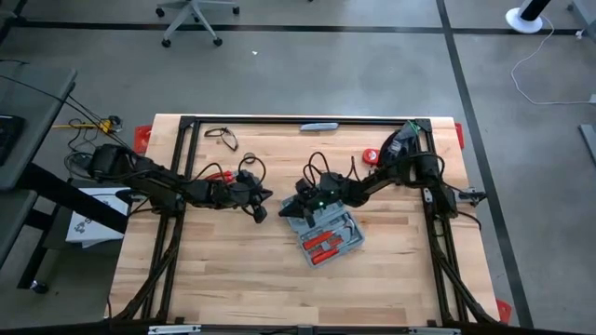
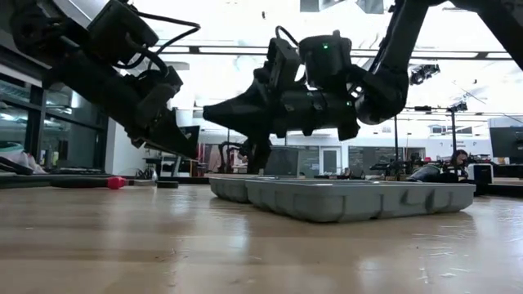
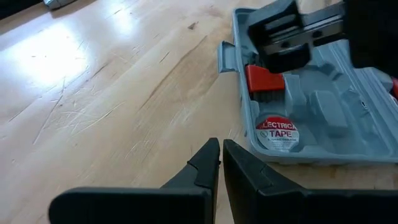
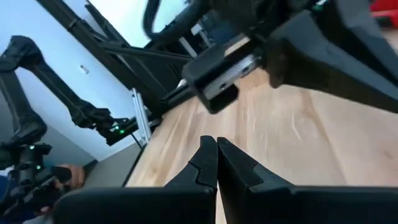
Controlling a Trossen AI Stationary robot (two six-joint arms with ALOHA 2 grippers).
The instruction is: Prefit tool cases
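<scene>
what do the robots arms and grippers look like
Both arms are matte black, jointed, with loose black cables looping along them. The left gripper and right gripper each end in two dark, wedge-shaped fingers tapering to points. A small green light glows on the right arm's wrist.

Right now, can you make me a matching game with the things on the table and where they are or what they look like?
Things:
1. tool case
2. roll of tape
3. left gripper
4. right gripper

Descriptions:
A. shut, over bare wood beside the case
B. lying open, grey, near the table's middle
C. shut, above the open case
D. round, red and white, sitting in a pocket of the case

Pairs: 1-B, 2-D, 3-A, 4-C
</scene>
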